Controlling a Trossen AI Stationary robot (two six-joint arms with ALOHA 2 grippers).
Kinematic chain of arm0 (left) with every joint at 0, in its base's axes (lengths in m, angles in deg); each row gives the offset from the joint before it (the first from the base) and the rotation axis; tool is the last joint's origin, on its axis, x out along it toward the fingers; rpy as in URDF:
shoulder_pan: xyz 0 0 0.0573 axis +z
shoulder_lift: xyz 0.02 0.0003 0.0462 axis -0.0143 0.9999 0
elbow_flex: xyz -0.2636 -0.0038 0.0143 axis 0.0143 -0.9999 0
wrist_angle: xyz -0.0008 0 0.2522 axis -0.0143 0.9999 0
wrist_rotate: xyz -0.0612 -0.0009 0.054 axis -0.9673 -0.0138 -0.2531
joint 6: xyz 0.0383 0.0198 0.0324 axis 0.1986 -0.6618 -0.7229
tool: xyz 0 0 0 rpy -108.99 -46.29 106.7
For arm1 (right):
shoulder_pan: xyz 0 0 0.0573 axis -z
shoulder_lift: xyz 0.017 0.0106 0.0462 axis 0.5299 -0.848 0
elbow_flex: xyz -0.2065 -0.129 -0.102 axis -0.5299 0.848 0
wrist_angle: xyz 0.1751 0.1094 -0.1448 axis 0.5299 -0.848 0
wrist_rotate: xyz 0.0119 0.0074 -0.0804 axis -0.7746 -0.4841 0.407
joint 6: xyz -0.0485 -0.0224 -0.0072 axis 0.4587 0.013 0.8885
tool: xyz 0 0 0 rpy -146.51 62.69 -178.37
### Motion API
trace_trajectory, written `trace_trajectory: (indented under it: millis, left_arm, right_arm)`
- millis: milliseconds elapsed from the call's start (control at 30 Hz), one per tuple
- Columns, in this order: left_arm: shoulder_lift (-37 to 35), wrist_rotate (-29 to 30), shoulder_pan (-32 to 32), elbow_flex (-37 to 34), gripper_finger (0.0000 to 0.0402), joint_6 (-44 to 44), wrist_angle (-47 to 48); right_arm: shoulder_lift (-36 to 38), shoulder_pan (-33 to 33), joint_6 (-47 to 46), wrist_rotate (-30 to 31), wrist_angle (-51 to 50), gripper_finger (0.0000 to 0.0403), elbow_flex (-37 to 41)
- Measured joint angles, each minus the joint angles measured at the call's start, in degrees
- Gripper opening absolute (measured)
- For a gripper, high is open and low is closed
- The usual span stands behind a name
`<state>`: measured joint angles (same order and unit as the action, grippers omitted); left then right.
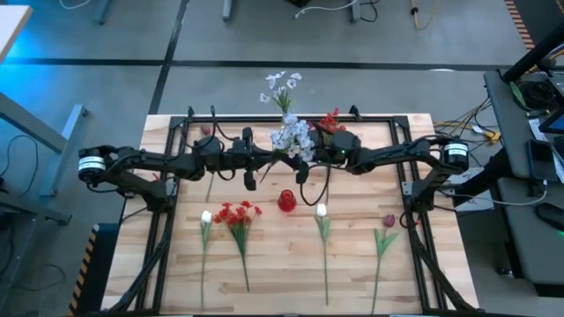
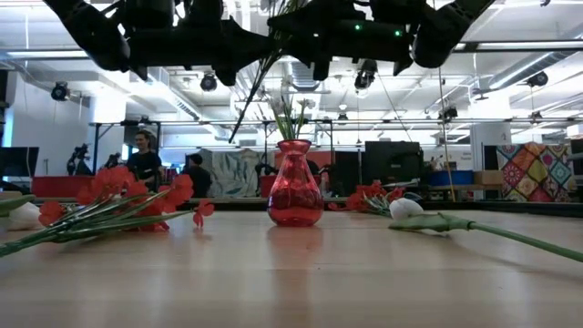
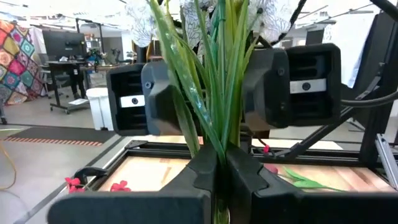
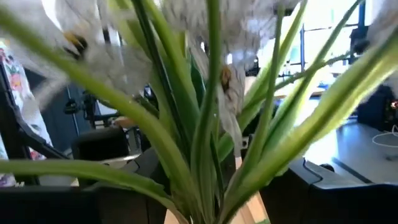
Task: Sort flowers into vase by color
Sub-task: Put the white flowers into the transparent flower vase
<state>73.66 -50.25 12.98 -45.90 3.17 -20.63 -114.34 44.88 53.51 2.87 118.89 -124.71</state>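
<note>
Both arms meet above the table's middle. My left gripper (image 1: 275, 158) (image 3: 219, 158) is shut on a bunch of white and pale-blue flowers (image 1: 292, 136) with green stems. My right gripper (image 1: 304, 157) (image 4: 217, 208) faces it, open, a finger on either side of the same stems without touching them. The red glass vase (image 1: 286, 201) (image 2: 294, 187) stands on the table near the middle. In the low view the stems' lower ends (image 2: 290, 118) show above and to the left of its mouth, clear of it. My left gripper pinches the bunch's green stems (image 3: 217, 140) between its two fingers, several stems together, well below the blossoms. The fingers come in level from the table's left and lie across the stems. The bunch stands upright and is lifted clear of the table, blossoms above the fingers.
On the near half lie a white bud (image 1: 205, 217), a red cluster (image 1: 238, 212), another white bud (image 1: 322, 210) and a dark pink tulip (image 1: 388, 221), stems pointing to the near edge. More red flowers (image 1: 330, 121) lie by the far edge. People show in the room beyond.
</note>
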Motion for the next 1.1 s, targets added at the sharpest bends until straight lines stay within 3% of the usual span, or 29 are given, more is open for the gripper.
trace_trajectory:
  millis: [133, 367, 600, 933, 1100]
  left_arm:
    - [-0.04, 0.02, 0.0, 0.22, 0.0, 0.24, -0.03]
    - [-0.07, 0.11, 0.0, 0.3, 0.0034, 1.51, 0.01]
    - [-0.2, 0.8, 0.02, -1.98, 0.0094, 1.51, -0.1]
    - [-3.84, 5.07, 0.07, -7.01, 0.0162, -0.8, -0.02]
    - [-7.23, 5.22, 0.07, -10.78, 0.0172, -0.81, -0.06]
  right_arm:
    - [-0.41, -0.25, -0.72, 0.02, 2.48, 0.0149, 0.0]
    - [-0.69, -0.25, 0.18, 0.0, 2.55, 0.0023, 0.0]
    - [1.16, 0.58, 2.07, -0.28, 1.21, 0.0015, 0.02]
    - [8.71, 5.83, 6.78, 0.41, -8.69, 0.0013, 0.04]
    - [13.84, 8.93, 13.53, 8.2, -16.36, 0.0013, 0.14]
